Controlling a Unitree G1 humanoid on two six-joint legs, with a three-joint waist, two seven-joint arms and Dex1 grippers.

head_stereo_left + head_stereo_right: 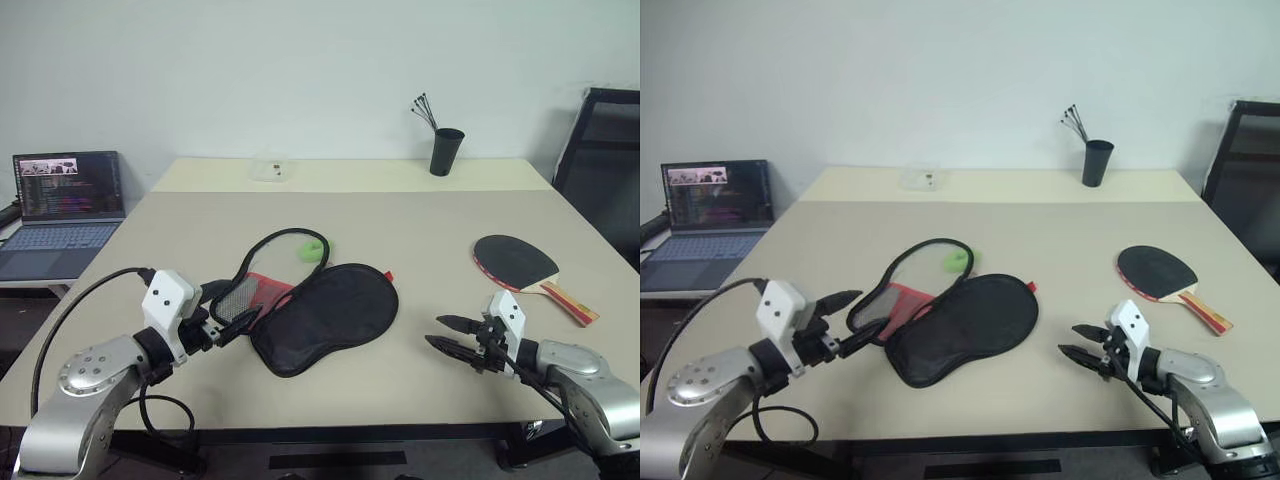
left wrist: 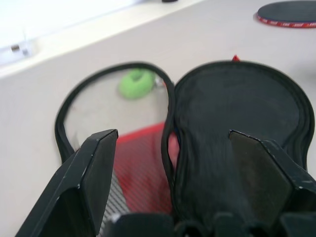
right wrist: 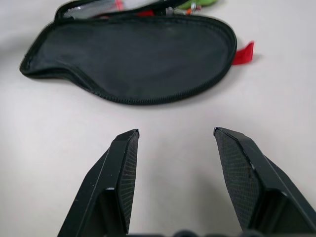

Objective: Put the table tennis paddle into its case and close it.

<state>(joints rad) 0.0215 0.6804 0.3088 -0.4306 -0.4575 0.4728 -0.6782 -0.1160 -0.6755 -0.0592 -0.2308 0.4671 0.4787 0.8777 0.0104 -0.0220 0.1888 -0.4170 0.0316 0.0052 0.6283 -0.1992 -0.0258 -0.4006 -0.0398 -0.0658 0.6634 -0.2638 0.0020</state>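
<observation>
Black fabric case [image 1: 325,318]: soft, floppy, lying unzipped mid-bench; take by its rim
Paddle [image 1: 520,266]: stiff, light, well apart on the right; grip the wooden handle
Left end effector [image 1: 232,322]: spread, at case edge
Right end effector [image 1: 450,334]: spread, empty

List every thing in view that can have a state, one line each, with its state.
case: unzipped, lying open and flat on the table, nothing inside.
paddle: flat on the table, outside the case, not held.
left gripper: open, holding nothing, at the case's narrow end.
right gripper: open, holding nothing, between case and paddle.
laptop: lid up, screen on.
black cup: upright, sticks in it.
</observation>
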